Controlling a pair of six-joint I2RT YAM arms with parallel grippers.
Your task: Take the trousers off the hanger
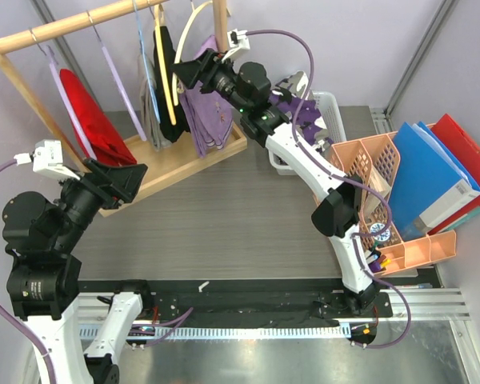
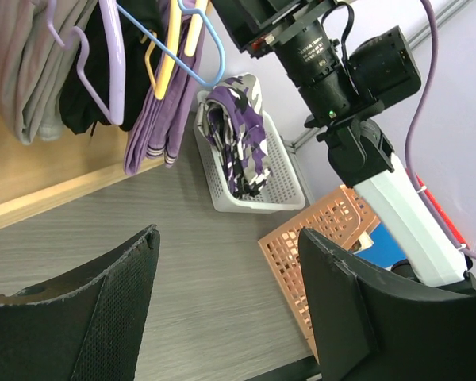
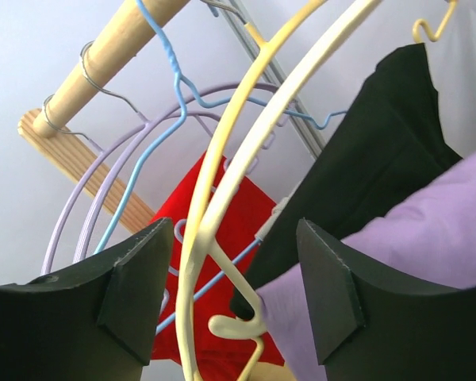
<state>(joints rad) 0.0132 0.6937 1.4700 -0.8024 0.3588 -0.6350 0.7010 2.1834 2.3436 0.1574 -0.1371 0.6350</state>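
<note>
Two arms, several pairs of trousers at a wooden rack [image 1: 64,28].
The lilac trousers [image 1: 210,120] hang on the rack beside the right gripper [image 3: 234,262], its fingers apart around a yellow hanger [image 3: 222,198], perhaps not touching. The camouflage trousers [image 2: 242,135] lie in a white basket [image 2: 278,186], partly hidden overhead. The left gripper [image 2: 230,262] hovers spread wide, close beside the rack.
</note>
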